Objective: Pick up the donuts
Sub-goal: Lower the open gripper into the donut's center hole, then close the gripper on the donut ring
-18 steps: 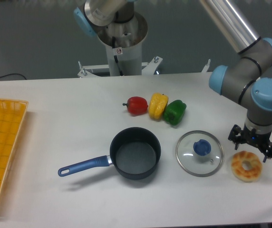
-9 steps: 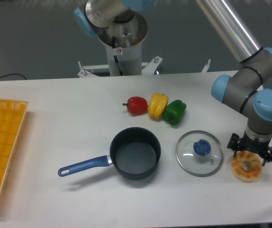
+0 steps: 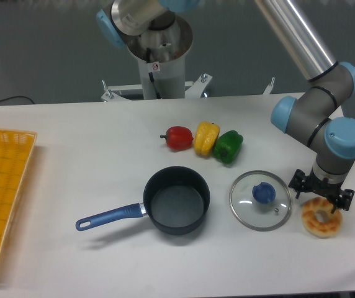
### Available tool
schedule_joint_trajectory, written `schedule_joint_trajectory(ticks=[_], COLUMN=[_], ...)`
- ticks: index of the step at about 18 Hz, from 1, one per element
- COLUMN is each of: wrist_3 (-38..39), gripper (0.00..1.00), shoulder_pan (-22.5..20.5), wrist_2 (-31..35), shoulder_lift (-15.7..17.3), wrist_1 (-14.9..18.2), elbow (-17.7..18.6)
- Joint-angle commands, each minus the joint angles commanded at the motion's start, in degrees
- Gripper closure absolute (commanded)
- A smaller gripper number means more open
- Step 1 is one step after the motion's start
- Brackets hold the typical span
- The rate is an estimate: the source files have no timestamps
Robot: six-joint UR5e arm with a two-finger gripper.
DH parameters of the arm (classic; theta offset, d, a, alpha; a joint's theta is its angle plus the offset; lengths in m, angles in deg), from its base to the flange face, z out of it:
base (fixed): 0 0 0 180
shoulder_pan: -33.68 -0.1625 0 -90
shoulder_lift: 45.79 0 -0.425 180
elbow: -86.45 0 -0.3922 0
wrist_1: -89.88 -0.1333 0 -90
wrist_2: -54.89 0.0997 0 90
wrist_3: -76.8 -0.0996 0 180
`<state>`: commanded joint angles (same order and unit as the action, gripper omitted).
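Observation:
The donut point(image 3: 321, 218), a golden-tan ring with pale and orange-brown patches, lies on the white table near its right front corner. My gripper point(image 3: 321, 197) hangs straight above the donut's far edge, fingers spread wide and open, tips close to or touching its top. Nothing is held between the fingers.
A round glass lid with a blue knob point(image 3: 260, 200) lies just left of the donut. A dark saucepan with a blue handle point(image 3: 176, 200) sits mid-table. Red point(image 3: 179, 138), yellow point(image 3: 206, 138) and green point(image 3: 228, 146) peppers lie behind it. A yellow basket point(image 3: 0, 192) is at the left edge.
The gripper has come down and shifted slightly left over the donut's far edge. The donut has not moved.

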<state>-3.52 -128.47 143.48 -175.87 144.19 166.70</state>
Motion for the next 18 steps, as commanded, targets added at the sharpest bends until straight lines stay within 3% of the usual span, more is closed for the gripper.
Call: schedule_joint_trajectory(ticks=[1, 5, 18], wrist_3=[-0.62, -0.97, -0.89], gripper=[0.20, 0.36, 0.37], shoulder_pan=[0.00, 0.00, -0.09], wrist_2=[0.00, -0.09, -0.35], shoulder_lift=[0.00, 0.18, -0.44], wrist_1=[0.09, 0.00, -0.35], elbow=[0.09, 0.26, -1.05])
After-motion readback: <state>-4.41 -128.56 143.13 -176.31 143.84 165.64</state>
